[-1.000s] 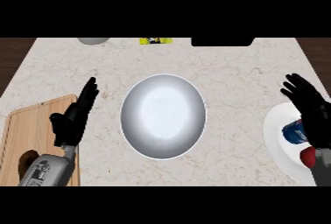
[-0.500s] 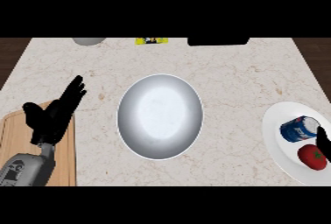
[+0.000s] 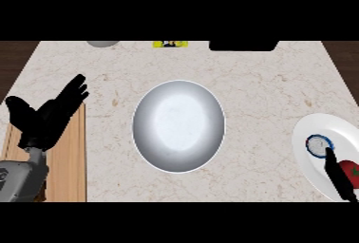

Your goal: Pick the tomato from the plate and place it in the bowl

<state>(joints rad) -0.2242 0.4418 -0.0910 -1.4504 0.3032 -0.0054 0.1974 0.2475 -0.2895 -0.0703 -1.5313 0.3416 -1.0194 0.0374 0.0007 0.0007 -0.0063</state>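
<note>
- The tomato point(image 3: 350, 171) lies on the plate point(image 3: 308, 137) at the surface's right edge, well apart from the bowl point(image 3: 179, 125).
- The right hand point(image 3: 336, 176) reaches beside it; its grip can't be made out.
- The left hand point(image 3: 48, 116) rests with fingers spread, holding nothing.

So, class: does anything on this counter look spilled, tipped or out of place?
Nothing stands out. The bowl sits upright mid-counter, holding nothing. The tomato and a small blue-rimmed object lie on the plate at the right edge, by the right hand.
</note>
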